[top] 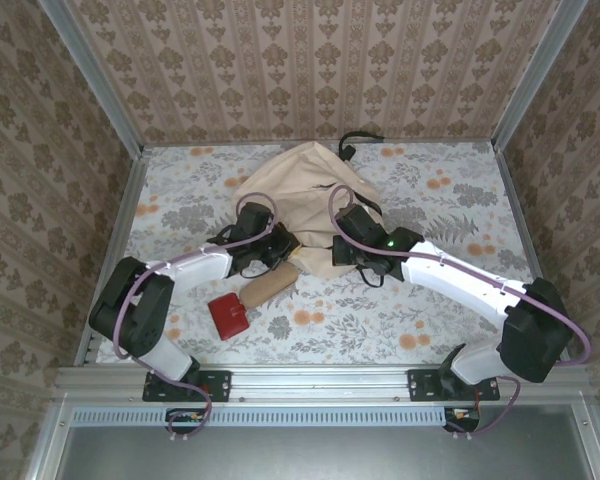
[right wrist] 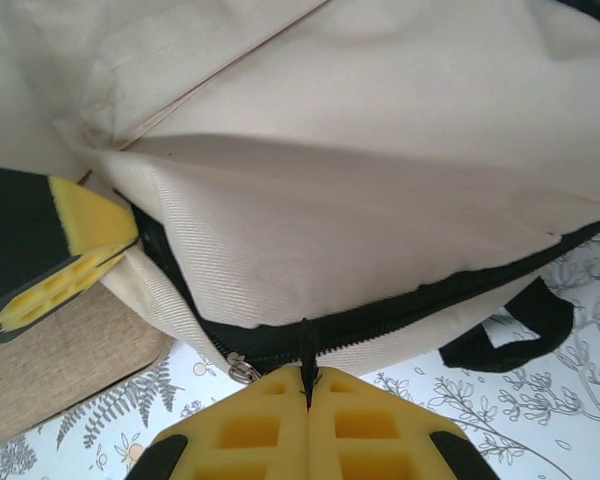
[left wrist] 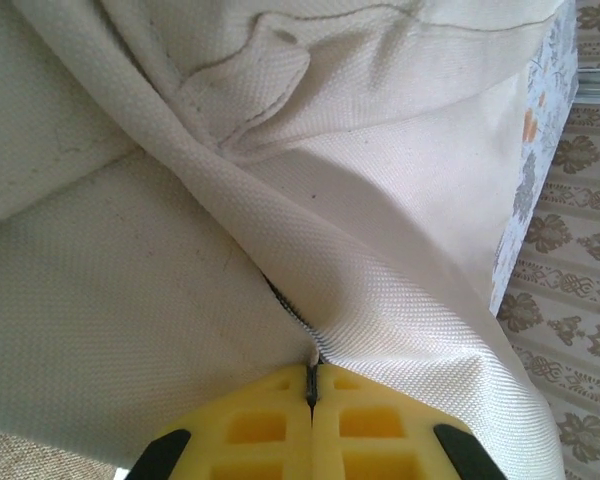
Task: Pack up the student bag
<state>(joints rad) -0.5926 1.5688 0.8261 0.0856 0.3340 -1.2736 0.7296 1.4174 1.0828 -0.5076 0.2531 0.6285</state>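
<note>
The student bag slumps in the middle of the tabletop, toward the back. The left pincer is clamped tight on a fold of its cream fabric. The right pincer pinches the black zipper tab on the bag's near edge.

A large beige soft fabric backpack lies slumped and crumpled on the floral-patterned desk, around the middle and toward the far side. Its woven cloth falls in deep folds and creases. A dark zipper curves along its near edge, with a metal slider at one end. A black strap loop rests flat on the desk just beside that edge.
</note>
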